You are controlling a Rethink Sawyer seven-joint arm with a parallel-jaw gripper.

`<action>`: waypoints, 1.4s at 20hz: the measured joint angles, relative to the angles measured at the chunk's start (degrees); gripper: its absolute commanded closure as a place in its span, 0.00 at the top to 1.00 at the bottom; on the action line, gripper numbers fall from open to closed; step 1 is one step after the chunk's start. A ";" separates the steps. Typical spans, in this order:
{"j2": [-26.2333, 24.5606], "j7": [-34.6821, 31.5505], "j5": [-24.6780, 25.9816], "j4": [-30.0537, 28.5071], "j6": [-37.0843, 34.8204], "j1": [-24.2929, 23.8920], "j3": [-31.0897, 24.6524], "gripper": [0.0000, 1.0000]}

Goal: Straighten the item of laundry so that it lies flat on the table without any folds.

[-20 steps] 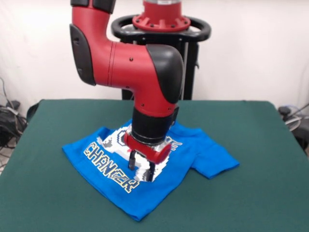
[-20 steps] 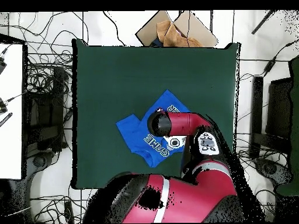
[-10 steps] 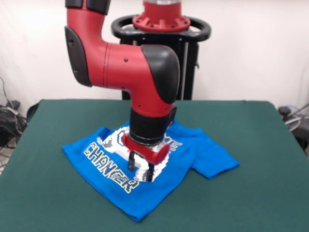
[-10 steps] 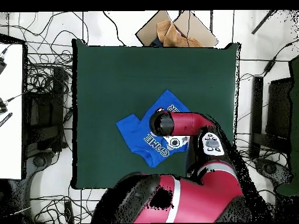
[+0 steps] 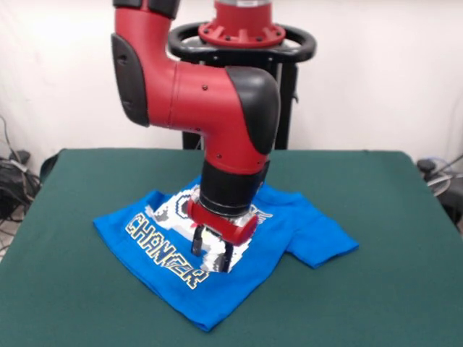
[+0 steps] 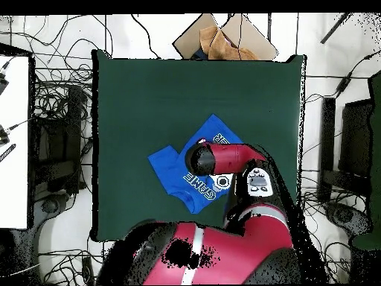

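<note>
Blue T-shirt (image 5: 289,228) spread near the middle of the green surface (image 5: 391,289), set at a slant to the surface edges. Lay mostly flat; one sleeve pointed to the right of the front view, one corner of the hem toward the near edge. "CHANGER" lettering readable along the left side of the front view; the rest of the print and the first word largely covered by the arm (image 5: 217,101). Collar end visible in the overhead view, clear of the wrist.

Claw (image 5: 212,255) lowered over the middle of the print, pointing straight down. Two dark fingers (image 5: 197,246) visible with a wide gap between them, so seemingly parted, nothing seen held. Tips right at the cloth; whether touching it or just above, impossible to tell from the front view.

In the overhead view, claw hidden completely beneath the black end of the wrist (image 6: 199,158). Shirt (image 6: 167,167) seen there only in part: left sleeve area, collar end with "GAME" lettering, and one upper corner showing; the right portion covered by the red arm (image 6: 238,156). Small wrinkles or folds under the arm not checkable.

Cardboard box (image 6: 223,37) beyond the far edge of the surface in the overhead view, cut off at the top. Cables (image 6: 52,104) tangled on the floor beside the surface.
</note>
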State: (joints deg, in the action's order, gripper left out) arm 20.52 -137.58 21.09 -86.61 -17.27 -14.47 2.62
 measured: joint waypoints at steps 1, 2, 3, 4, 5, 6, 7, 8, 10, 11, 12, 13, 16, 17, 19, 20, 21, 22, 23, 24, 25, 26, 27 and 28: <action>-0.25 0.00 0.01 0.14 0.77 0.97 0.98 1.00; -0.44 0.01 0.00 0.18 1.49 1.62 1.72 1.00; -0.51 0.01 0.00 0.17 1.81 1.88 2.00 1.00; -0.60 0.01 0.02 0.17 2.19 2.22 2.35 1.00; -0.83 0.00 -0.02 0.21 2.99 3.14 3.36 1.00; -0.98 0.00 -0.01 0.24 3.43 3.68 3.92 1.00; -1.05 0.00 -0.01 0.27 3.62 3.92 4.15 1.00; -1.37 0.00 -0.02 0.32 4.53 4.90 5.22 1.00; -1.73 0.00 -0.01 0.31 5.81 5.84 6.28 1.00; -1.85 0.00 0.00 0.30 6.28 6.12 6.63 1.00; -2.06 0.00 0.00 0.28 7.19 6.54 7.19 1.00; -2.27 0.01 0.09 0.27 8.12 6.84 7.61 1.00; -2.69 0.00 1.98 0.41 12.60 6.46 7.92 1.00; -2.79 0.00 2.46 0.52 13.69 6.25 7.91 1.00; -3.59 -0.01 4.26 1.54 18.62 5.20 7.86 1.00; -4.63 -0.01 5.64 2.84 23.58 4.10 7.80 1.00; -5.44 -0.01 6.40 3.82 26.89 3.34 7.79 1.00; -6.12 0.00 6.90 4.61 29.53 2.72 7.78 1.00; -6.65 0.00 7.25 5.24 31.42 2.27 7.76 1.00; -7.52 0.00 7.73 6.26 34.39 1.56 7.75 1.00; -8.21 0.00 8.14 7.04 36.51 1.02 7.72 1.00; -9.60 0.00 9.01 8.72 40.64 -0.29 7.37 1.00; -10.09 0.00 9.39 9.40 41.92 -0.90 6.98 1.00; -10.32 0.00 9.51 9.83 42.53 -1.38 6.58 1.00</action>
State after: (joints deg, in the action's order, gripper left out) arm 10.20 -137.58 30.60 -76.78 25.25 -15.85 9.20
